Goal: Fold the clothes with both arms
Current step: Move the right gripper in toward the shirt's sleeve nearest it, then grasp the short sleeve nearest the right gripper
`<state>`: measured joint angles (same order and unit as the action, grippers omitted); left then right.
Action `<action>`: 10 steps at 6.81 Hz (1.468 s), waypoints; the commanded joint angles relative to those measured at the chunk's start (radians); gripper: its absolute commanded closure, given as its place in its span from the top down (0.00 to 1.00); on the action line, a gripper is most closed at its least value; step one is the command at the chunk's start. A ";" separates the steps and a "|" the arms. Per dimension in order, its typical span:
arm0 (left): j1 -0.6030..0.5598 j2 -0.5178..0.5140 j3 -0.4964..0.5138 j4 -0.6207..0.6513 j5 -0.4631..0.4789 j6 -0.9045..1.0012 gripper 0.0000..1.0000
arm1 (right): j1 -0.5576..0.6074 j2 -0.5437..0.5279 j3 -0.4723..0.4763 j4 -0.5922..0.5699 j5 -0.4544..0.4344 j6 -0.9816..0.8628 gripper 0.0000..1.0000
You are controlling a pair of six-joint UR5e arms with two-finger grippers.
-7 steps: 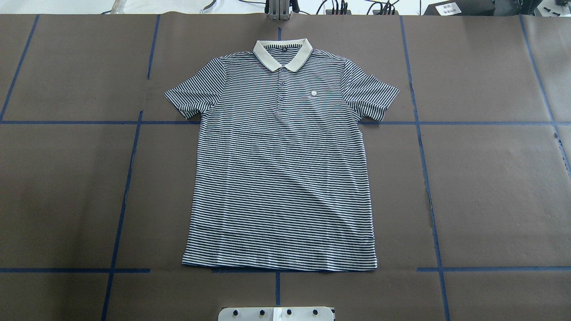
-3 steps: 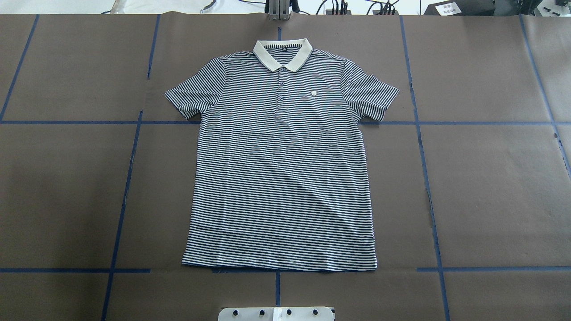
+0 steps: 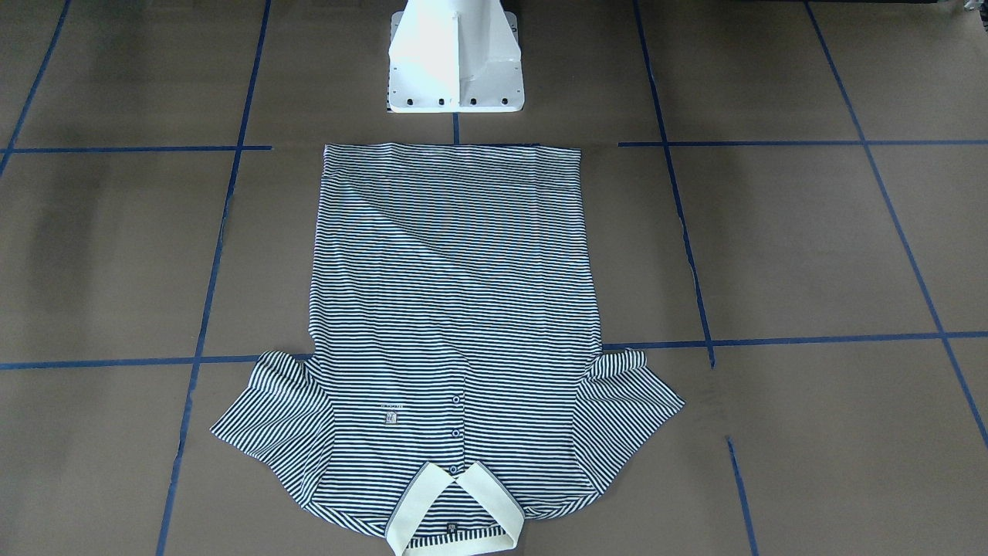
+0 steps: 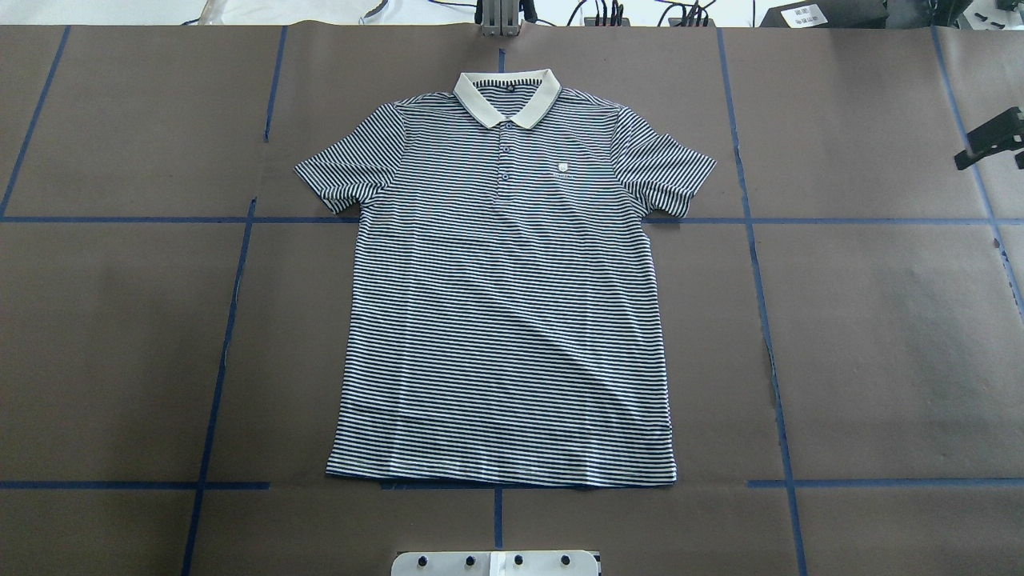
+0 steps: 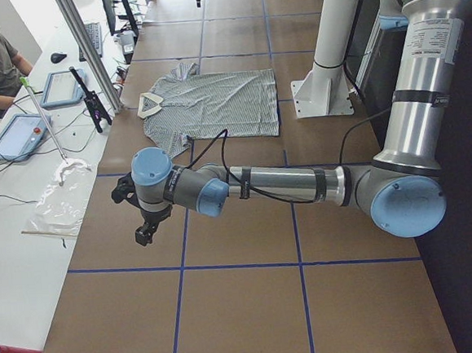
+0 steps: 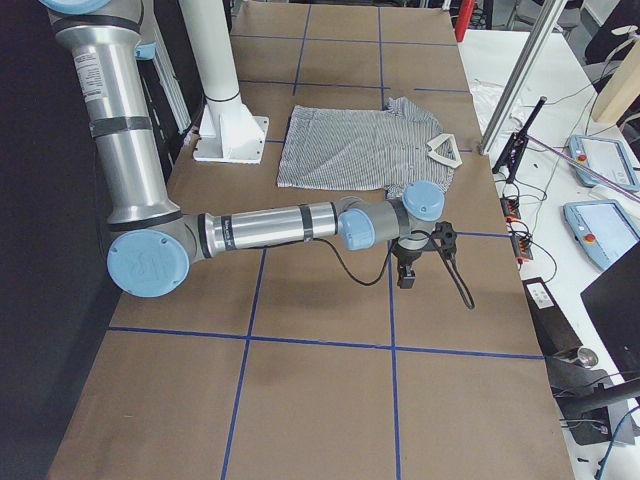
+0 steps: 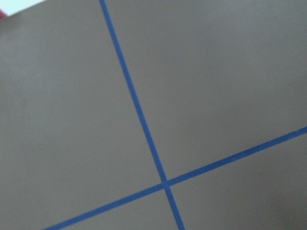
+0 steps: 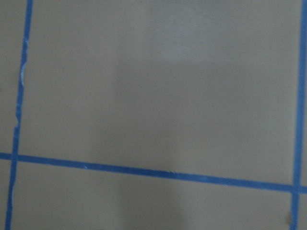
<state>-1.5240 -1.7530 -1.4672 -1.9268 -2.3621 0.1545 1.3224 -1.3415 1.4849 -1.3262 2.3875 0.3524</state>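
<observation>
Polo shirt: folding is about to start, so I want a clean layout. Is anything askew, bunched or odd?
Nothing stands out. The polo shirt lies flat and face up on the table, sleeves spread, collar neat, hem straight; only faint ripples cross the body.

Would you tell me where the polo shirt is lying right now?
In the overhead view the polo shirt lies flat in the middle of the table, collar toward the far edge, hem nearest the white pedestal base.

Grey tubular left arm (image 5: 286, 185) and right arm (image 6: 270, 228) are stretching out level; black two-finger left gripper (image 5: 143, 235) and right gripper (image 6: 405, 282) are pointing downward, opening indiscernible.
</observation>
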 commanded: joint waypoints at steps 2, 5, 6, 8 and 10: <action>0.068 -0.052 0.060 -0.104 0.001 -0.113 1.00 | -0.185 0.273 -0.294 0.306 -0.093 0.287 1.00; 0.081 -0.114 0.088 -0.101 0.003 -0.179 1.00 | -0.356 0.381 -0.377 0.404 -0.264 0.515 1.00; 0.081 -0.118 0.085 -0.106 0.000 -0.226 1.00 | -0.395 0.393 -0.391 0.407 -0.339 0.526 1.00; 0.081 -0.120 0.077 -0.104 -0.005 -0.240 1.00 | -0.407 0.393 -0.422 0.404 -0.363 0.524 0.98; 0.081 -0.122 0.077 -0.104 -0.006 -0.240 1.00 | -0.410 0.393 -0.423 0.403 -0.369 0.524 0.89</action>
<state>-1.4435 -1.8733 -1.3892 -2.0317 -2.3678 -0.0849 0.9162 -0.9486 1.0649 -0.9223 2.0248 0.8758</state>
